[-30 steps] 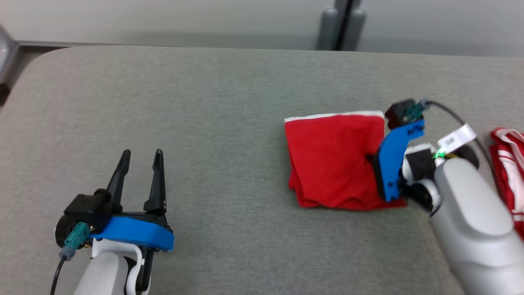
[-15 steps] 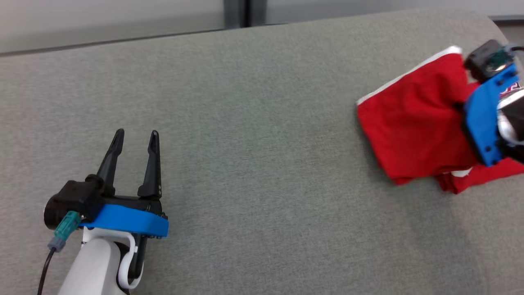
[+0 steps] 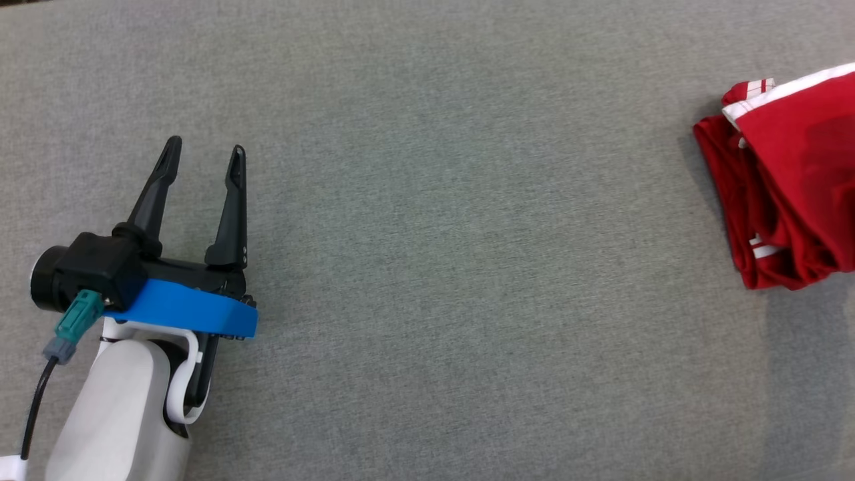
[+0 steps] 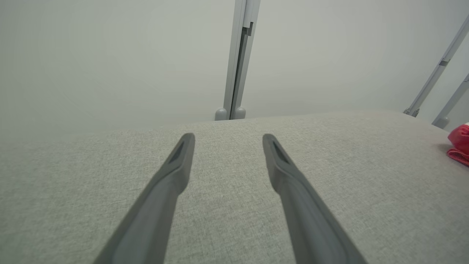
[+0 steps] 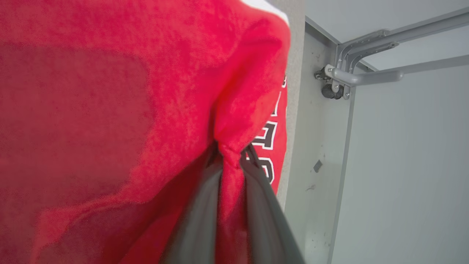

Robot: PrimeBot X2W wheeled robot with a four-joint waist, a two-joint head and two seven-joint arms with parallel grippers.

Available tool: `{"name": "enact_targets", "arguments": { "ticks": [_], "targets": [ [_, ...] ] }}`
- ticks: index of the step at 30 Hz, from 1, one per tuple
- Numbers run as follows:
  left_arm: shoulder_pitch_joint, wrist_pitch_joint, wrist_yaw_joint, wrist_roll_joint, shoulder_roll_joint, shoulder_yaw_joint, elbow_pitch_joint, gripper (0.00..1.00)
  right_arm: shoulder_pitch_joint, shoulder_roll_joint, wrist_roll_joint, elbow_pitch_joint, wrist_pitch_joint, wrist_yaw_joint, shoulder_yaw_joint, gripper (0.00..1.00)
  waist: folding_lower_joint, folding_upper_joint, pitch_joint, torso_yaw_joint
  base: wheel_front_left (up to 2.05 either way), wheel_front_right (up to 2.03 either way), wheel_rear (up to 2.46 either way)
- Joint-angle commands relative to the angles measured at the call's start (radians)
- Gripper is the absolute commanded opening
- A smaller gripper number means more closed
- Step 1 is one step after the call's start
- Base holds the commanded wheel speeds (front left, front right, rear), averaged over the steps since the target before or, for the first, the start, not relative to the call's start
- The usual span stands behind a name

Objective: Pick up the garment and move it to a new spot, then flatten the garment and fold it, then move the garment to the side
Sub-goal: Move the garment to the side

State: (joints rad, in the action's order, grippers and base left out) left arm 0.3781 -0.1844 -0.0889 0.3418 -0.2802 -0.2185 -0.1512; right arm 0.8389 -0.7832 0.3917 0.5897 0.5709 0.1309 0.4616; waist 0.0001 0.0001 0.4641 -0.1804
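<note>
Head view. Item 1: garment (image 3: 795,167), red with a white hem, folded into a compact bundle at the far right of the grey table (image 3: 427,280), partly cut off by the picture's edge. Darker red folds (image 3: 741,167) with white trim tucked under its left side; same piece or a separate one, cannot tell. Item 2: left gripper (image 3: 204,145), lower left, well apart from the garment, fingers spread wide with nothing between them; probably parked clear to leave the carrying to the other arm.

Left wrist view. Left gripper (image 4: 228,137) low over bare table, pointed toward a grey post (image 4: 238,73) at the far wall; sliver of garment (image 4: 460,143) at the right margin.

Right wrist view. Right gripper (image 5: 231,154) clamped on a pinched ridge of the garment (image 5: 110,91), fingers nearly together with red cloth bunched between them; black-and-white lettering (image 5: 267,139) just beside the pinch. Table edge and a metal frame (image 5: 362,75) close behind, so likely near the table's side.

Judged stage: fold done, move to the side under way. Grip on one ridge only, hence some risk of layers sliding open on release.
</note>
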Motion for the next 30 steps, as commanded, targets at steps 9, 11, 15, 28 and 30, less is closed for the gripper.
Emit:
{"name": "enact_targets", "arguments": {
  "ticks": [9,11,15,28,30],
  "targets": [
    [-0.007,0.005,0.009,0.0,-0.006,-0.014,-0.003,1.0,-0.034,0.163,-0.103,0.231,-0.108,0.0,-0.246,1.0,-0.0001,-0.0001,-0.019,0.034,0.0,0.0,0.0],
    [-0.018,-0.005,0.009,0.004,0.0,-0.016,-0.017,1.0,-0.045,0.198,-0.109,0.247,-0.147,0.0,-0.304,1.0,-0.0001,-0.0001,-0.05,0.041,0.0,0.0,0.0],
    [-0.054,-0.025,0.014,0.023,0.022,-0.017,-0.053,1.0,-0.099,0.24,-0.102,0.219,-0.219,0.0,-0.354,1.0,-0.0001,-0.0001,-0.136,0.058,0.0,0.0,0.0],
    [-0.227,-0.066,0.045,0.075,0.048,0.023,-0.12,1.0,-0.495,0.427,-0.07,-0.311,-0.419,0.0,-0.403,1.0,-0.0001,-0.0001,-0.366,0.108,0.0,0.0,0.0],
    [-0.249,-0.071,0.045,0.08,0.048,0.031,-0.129,1.0,-0.545,0.47,-0.086,-0.364,-0.467,0.0,-0.416,1.0,-0.0001,-0.0001,-0.385,0.114,0.0,0.0,0.0]
  ]
}}
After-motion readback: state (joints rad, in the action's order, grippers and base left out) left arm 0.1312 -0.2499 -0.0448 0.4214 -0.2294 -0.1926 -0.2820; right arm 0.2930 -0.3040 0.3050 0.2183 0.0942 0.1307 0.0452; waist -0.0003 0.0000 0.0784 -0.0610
